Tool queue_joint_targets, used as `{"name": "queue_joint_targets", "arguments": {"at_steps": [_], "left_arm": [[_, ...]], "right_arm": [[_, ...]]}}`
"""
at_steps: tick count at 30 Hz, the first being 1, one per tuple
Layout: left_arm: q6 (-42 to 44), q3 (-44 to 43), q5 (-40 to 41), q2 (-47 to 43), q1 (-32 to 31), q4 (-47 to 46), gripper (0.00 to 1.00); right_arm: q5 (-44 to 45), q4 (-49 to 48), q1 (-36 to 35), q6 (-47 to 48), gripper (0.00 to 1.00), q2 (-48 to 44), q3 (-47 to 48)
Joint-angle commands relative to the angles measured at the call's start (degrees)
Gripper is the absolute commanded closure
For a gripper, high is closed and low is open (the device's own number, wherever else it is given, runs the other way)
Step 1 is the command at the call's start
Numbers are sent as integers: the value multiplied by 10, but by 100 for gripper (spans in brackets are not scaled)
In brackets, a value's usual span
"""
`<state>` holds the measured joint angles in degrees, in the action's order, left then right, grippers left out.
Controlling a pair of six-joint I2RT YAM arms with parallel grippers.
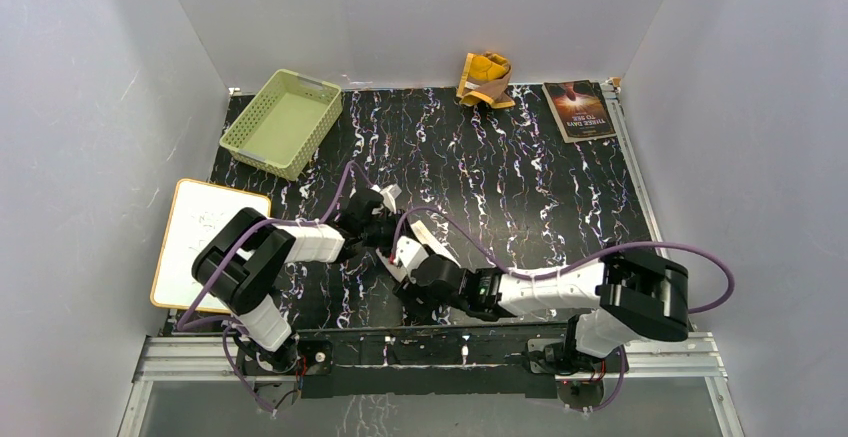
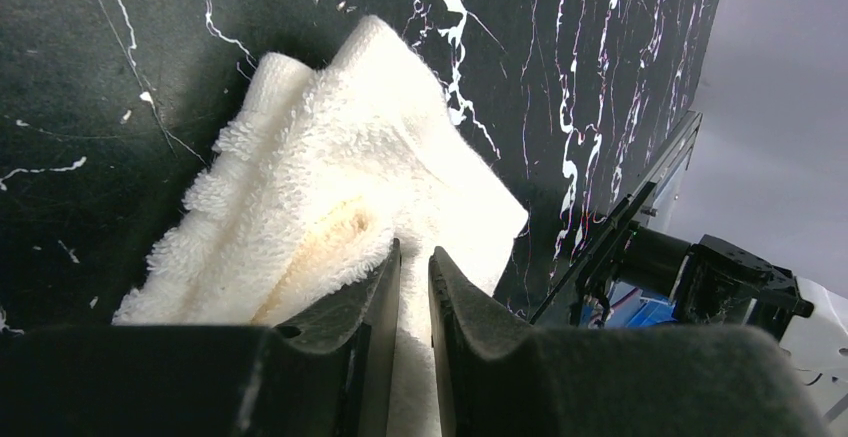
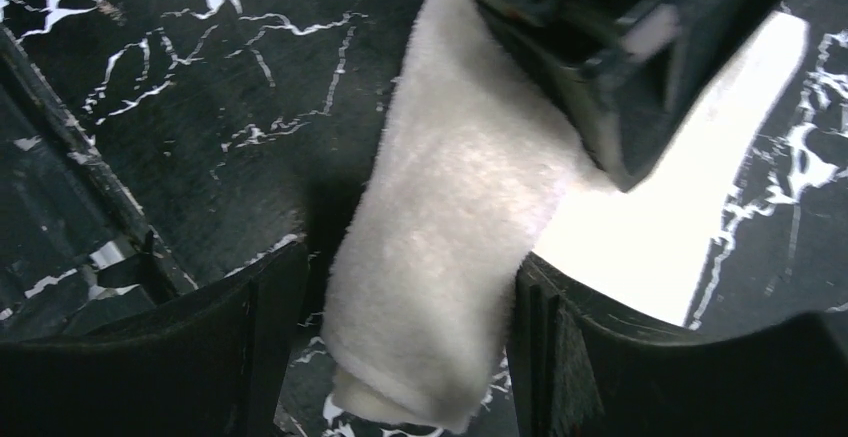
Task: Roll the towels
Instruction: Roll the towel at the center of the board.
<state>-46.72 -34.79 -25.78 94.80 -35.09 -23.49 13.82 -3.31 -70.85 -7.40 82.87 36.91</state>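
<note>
The cream-white towel (image 2: 330,207) has a faint yellowish patch; the mustard-yellow towel (image 1: 486,79) shows a tan-brown side. Table (image 1: 520,177) is black marble-patterned with white veins. Basket (image 1: 285,122) is pale green, book (image 1: 578,109) has a dark cover with an orange-red glow, and whiteboard (image 1: 205,242) is white with an orange-tan edge.

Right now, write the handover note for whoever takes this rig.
Left gripper: jaws slightly open at an edge of the cream-white towel.
Right gripper: jaws open, straddling that towel's rolled part, on the near side of the table.
Mustard-yellow towel: crumpled at the far edge, beside the book.
Done: cream-white towel partly rolled.
To do: finish that roll, then roll the yellow one.
</note>
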Motion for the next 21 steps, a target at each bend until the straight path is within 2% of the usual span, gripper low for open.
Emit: {"name": "queue_joint_targets", "arguments": {"at_steps": [1,6,12,17,21], "left_arm": [[29,18,56,36,3,103,82],[29,14,65,33,6,118,82],[38,8,79,12,21,165,83],[25,40,106,-27,34,202,92],[-59,125,134,-95,42,147,98]], "right_arm": [[21,-62,-31,-9,34,25,29],[54,-33,-40,-19,34,63,63],[27,-29,-39,-18,33,64,67],[-103,-57,-13,18,40,17,30],[-223,-35,54,41,49,-17,5]]}}
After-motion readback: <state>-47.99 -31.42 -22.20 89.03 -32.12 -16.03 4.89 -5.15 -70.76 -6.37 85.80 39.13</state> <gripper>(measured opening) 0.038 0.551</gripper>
